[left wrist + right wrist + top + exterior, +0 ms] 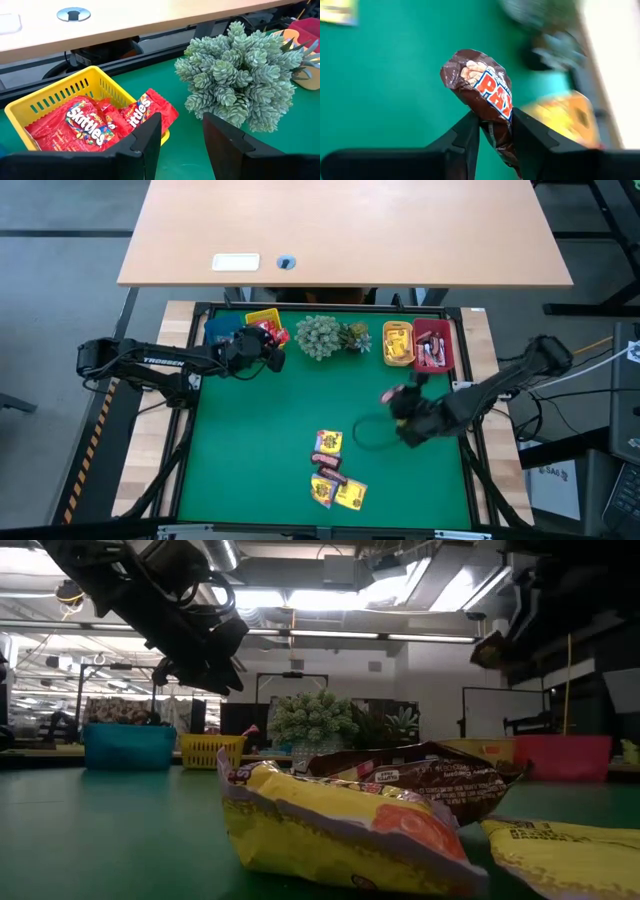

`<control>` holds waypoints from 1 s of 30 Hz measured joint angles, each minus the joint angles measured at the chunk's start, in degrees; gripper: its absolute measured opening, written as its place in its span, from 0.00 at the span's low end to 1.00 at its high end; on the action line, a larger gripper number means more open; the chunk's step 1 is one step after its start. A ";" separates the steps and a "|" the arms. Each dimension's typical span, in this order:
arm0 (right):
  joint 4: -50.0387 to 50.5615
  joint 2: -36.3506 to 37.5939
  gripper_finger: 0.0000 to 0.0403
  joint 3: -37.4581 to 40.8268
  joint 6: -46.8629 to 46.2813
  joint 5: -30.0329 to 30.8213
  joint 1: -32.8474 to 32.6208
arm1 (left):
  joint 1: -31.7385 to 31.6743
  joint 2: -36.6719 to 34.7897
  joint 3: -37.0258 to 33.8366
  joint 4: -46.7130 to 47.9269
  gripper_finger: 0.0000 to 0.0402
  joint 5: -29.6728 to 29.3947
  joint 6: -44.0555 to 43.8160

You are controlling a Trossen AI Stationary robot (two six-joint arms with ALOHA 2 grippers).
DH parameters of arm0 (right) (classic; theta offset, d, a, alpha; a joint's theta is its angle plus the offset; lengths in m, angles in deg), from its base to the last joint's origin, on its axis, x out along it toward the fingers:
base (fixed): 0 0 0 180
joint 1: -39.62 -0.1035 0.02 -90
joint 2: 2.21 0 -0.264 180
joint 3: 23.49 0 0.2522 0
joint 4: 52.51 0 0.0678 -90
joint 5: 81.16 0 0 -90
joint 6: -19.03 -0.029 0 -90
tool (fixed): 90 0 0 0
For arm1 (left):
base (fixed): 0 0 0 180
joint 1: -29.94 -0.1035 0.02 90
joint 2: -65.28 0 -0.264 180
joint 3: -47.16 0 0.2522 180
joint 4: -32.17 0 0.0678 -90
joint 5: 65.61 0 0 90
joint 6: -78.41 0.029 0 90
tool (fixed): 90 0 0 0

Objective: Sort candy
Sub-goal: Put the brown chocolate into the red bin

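Observation:
My right gripper [495,134] is shut on a dark brown candy bar [485,85] and hangs above the green mat, right of its middle [395,402]. Several loose candy packets, yellow [348,496] and brown-red [328,443], lie in a heap near the mat's front edge. My left gripper [182,135] stands open over the mat at the back left [272,358], beside the yellow bin [55,92]. That bin holds red packets [82,125]; one red packet [150,107] lies over its rim. My right gripper pinches the brown bar near one end [496,120] between its two fingers. The fingers slant down toward the table's left. The bar's longer part [475,75] sticks out past the fingertips, clear of the mat.
A grey-green plant cluster [325,337] stands at the back middle, between the yellow bin and the orange bin [398,345]. A red bin [433,348] sits right of that, a blue bin [220,330] at far left. A wooden desk [340,230] lies beyond the mat.

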 joint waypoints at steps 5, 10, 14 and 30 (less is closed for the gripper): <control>8.60 8.31 0.26 0.01 -3.58 3.70 9.70 | 0.00 0.00 0.00 -0.02 0.33 -0.02 0.00; 9.80 13.91 0.26 0.04 -3.39 4.04 25.01 | 0.00 0.00 0.00 0.02 0.33 -0.02 0.02; 10.13 16.07 0.26 0.07 -3.37 2.83 37.23 | 0.00 0.00 0.00 0.05 0.33 -0.04 0.02; 11.31 16.30 0.26 0.07 -2.95 -18.97 59.86 | 0.00 0.00 0.00 0.80 0.33 -0.03 0.13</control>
